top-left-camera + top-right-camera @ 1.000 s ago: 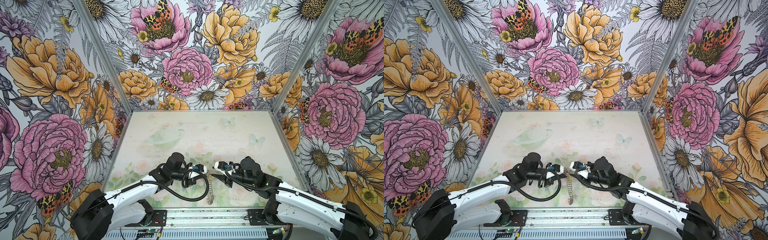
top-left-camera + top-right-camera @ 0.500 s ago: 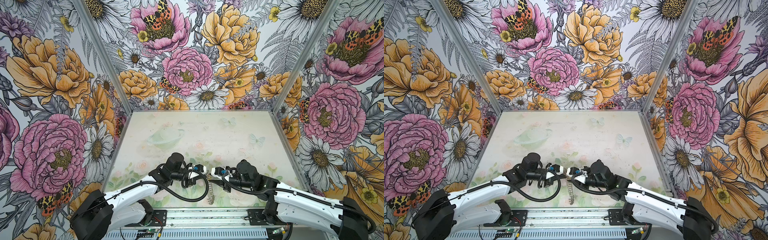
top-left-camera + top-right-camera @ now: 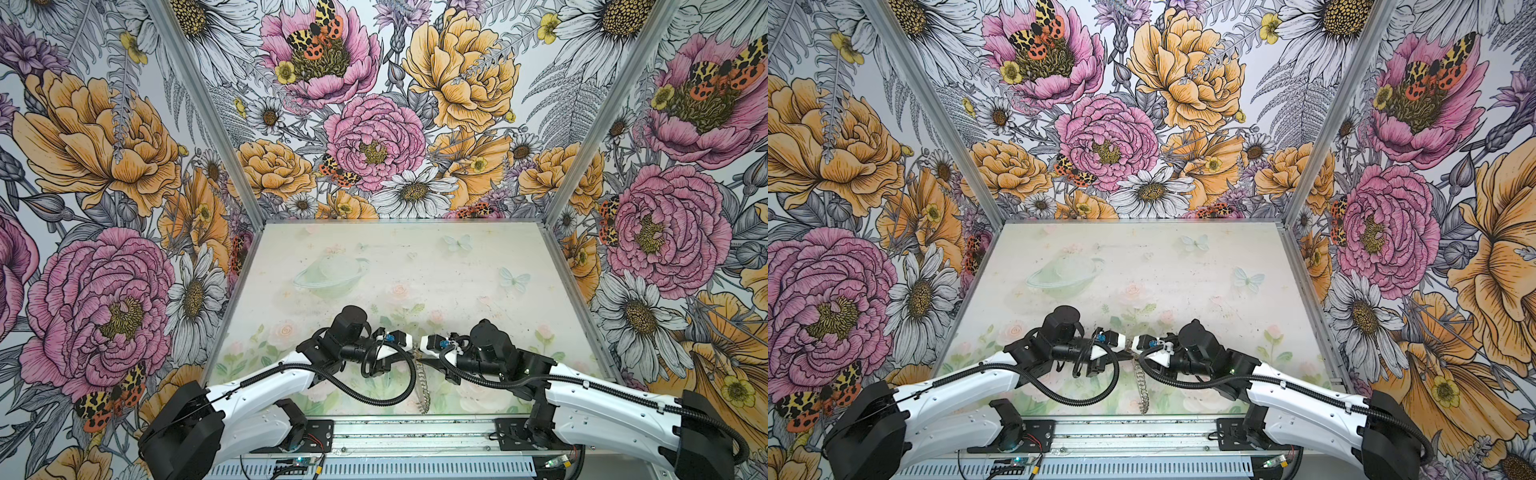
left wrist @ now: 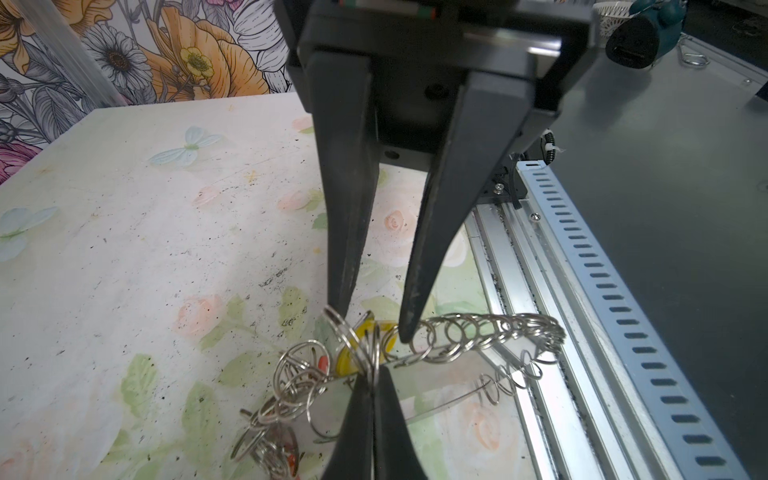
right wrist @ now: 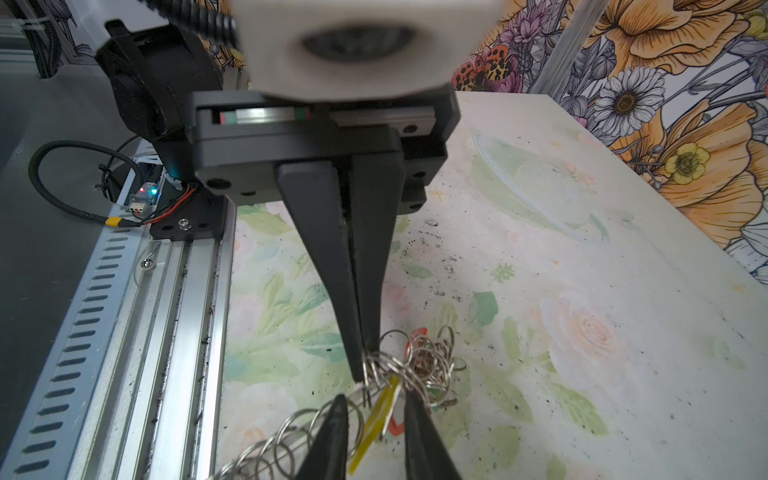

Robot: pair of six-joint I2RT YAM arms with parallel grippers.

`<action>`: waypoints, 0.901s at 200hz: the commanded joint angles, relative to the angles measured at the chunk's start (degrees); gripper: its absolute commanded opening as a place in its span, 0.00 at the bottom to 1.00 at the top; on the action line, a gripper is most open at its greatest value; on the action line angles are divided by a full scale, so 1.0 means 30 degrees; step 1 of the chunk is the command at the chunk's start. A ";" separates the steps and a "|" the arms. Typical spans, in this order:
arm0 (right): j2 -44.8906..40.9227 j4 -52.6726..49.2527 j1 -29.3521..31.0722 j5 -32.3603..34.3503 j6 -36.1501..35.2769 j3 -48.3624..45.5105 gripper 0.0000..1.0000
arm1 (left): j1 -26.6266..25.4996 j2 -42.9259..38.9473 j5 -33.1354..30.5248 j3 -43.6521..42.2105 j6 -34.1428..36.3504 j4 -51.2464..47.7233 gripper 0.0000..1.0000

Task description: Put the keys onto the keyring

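The keyring (image 3: 422, 384) hangs edge-on like a chain between my two grippers near the table's front edge, as both top views show (image 3: 1143, 388). My left gripper (image 4: 371, 376) is shut on one of its small split rings, and its hoop (image 4: 490, 328) stretches away from the grip. The key with the yellow tag (image 5: 374, 424) hangs at that ring. My right gripper (image 5: 375, 395) faces the left one tip to tip, with its fingers apart on either side of the yellow tag. A bunch of rings with red-tagged keys (image 5: 432, 365) dangles beside it.
The aluminium rail (image 3: 415, 432) runs along the table's front edge right under the keyring. Flowered walls close in the pale printed table (image 3: 415, 270) on three sides. Both arm bases stand on the rail.
My right gripper has moved left until it meets the left gripper's tips, and its jaws have narrowed around the yellow tag. The left arm has stayed still.
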 commanded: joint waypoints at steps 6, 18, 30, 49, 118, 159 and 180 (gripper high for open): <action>0.0263 0.0203 0.0019 -0.0646 -0.0196 0.0655 0.22 | 0.0066 -0.0049 0.0994 0.0139 0.0076 0.0460 0.00; 0.0355 0.0170 0.0035 -0.0840 -0.0223 0.0716 0.21 | 0.0037 0.0018 0.0976 0.0168 0.0087 0.0433 0.00; 0.0391 0.0177 0.0056 -0.0890 -0.0217 0.0772 0.19 | 0.0022 0.0110 0.1007 0.0229 0.0100 0.0366 0.00; 0.0355 0.0177 0.0044 -0.0886 -0.0221 0.0776 0.17 | 0.0006 0.0230 0.0990 0.0312 0.0101 0.0263 0.00; 0.0702 0.0026 0.0058 -0.1290 -0.0281 0.0922 0.13 | -0.0029 0.0222 0.1022 0.0344 0.0187 0.0168 0.00; 0.0878 0.0114 0.0044 -0.1389 -0.0224 0.0981 0.12 | -0.0096 0.0276 0.1076 0.0374 0.0219 0.0168 0.00; 0.0926 0.0060 0.0037 -0.1388 -0.0305 0.1010 0.09 | -0.0094 0.0259 0.1008 0.0346 0.0223 0.0167 0.00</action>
